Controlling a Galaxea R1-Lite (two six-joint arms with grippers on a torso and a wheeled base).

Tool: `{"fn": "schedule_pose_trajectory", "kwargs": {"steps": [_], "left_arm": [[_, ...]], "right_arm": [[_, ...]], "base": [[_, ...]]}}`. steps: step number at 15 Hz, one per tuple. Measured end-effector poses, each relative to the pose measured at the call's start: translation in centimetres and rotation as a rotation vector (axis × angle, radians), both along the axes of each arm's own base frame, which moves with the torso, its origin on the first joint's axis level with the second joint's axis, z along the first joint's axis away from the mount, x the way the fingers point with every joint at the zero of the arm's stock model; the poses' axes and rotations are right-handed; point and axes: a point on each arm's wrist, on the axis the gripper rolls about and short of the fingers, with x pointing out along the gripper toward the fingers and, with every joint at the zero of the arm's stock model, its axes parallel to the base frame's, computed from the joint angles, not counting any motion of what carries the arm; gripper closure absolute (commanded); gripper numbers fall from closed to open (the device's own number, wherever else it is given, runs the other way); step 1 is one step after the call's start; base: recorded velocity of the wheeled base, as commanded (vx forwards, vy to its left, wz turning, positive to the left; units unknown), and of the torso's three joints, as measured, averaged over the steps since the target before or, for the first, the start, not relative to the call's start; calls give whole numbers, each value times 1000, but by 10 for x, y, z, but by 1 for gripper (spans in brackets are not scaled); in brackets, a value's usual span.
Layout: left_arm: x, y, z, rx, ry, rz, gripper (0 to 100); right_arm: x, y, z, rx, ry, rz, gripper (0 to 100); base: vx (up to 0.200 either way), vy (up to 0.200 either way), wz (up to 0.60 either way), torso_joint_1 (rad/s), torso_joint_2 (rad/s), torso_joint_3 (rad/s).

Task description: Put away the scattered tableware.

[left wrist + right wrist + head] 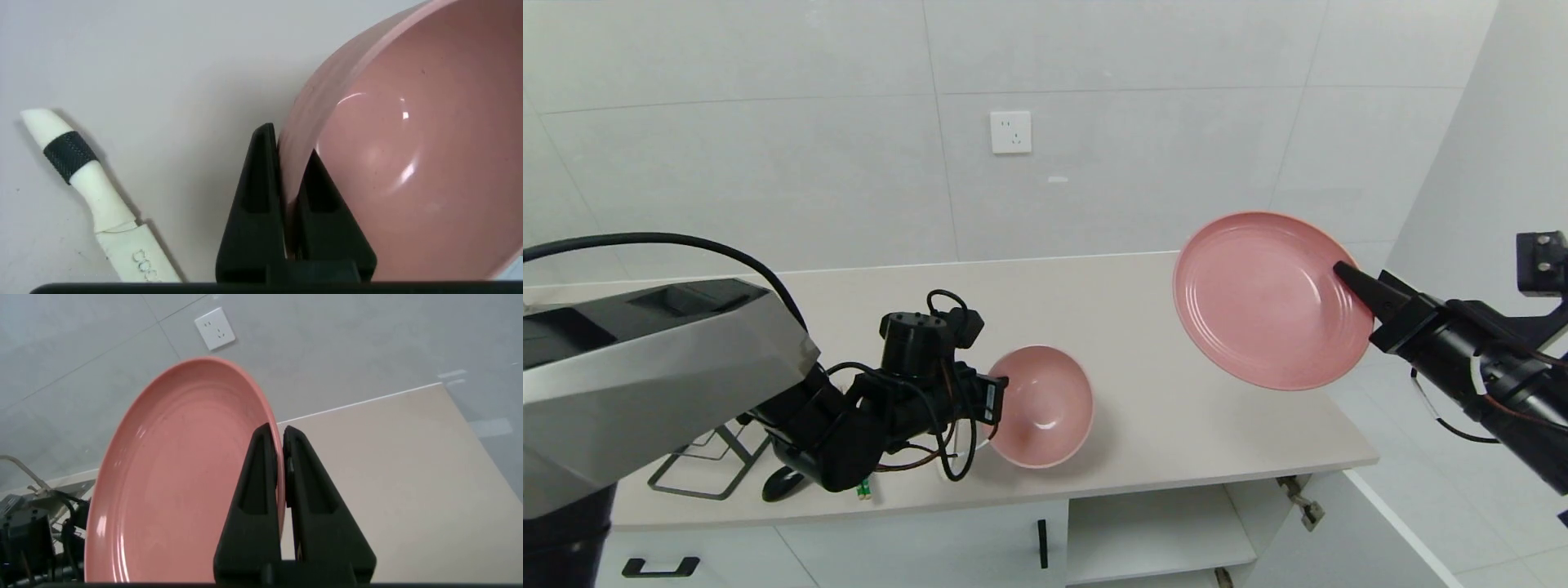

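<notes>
Countertop (1143, 343): pale, running along a tiled wall. Below its front edge, a cabinet (1160, 531) shows one bay open with a bare shelf. To the bay's right a door (1347, 531) stands swung out.

Pink plate (1270, 298): off the surface, held in the air above the right end of the counter. It is tilted steeply, with its ridged face turned toward the head camera. My right gripper (283, 434) is closed on its rim, one finger on the face and one on the back.

Pink bowl (1041, 406): tipped on its side near the front edge of the counter, left of centre, with its hollow facing outward. My left gripper (288, 159) is clamped on its rim, one finger outside the wall and one inside. I cannot tell whether the bowl touches the counter.

Wire rack (703, 469): at the front left of the counter, partly hidden behind my left arm.

White-handled utensil (98, 200): lying flat on the counter beside the bowl and apart from it. A dark textured band circles its grip.

Wall socket (1010, 132): white, on the tiles above the counter.
</notes>
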Motion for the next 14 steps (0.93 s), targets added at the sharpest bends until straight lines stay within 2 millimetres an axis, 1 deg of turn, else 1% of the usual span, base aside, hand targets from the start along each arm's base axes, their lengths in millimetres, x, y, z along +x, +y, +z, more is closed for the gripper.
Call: {"fn": "schedule_pose_trajectory", "kwargs": {"steps": [4,6,8,12,14], "left_arm": [[-15,9,23,-25,-57,3,100],[-24,18,34,-34,-81,14,100],[-35,30,44,-44,-100,33,100],[-49,64,68,-64,-141,111,100],[-59,72,74,-57,-126,123,100]], "right_arm": [[0,0,-1,-1,3,1,100],[-1,0,-1,-2,6,3,100],[-1,0,-2,-3,8,3,100],[-1,1,-3,-4,14,5,100],[-2,1,-5,-6,24,5,100]], "base": [[0,0,0,0,0,0],[0,0,0,0,0,0],[0,0,0,0,0,0],[0,0,0,0,0,0],[0,0,0,0,0,0]]}}
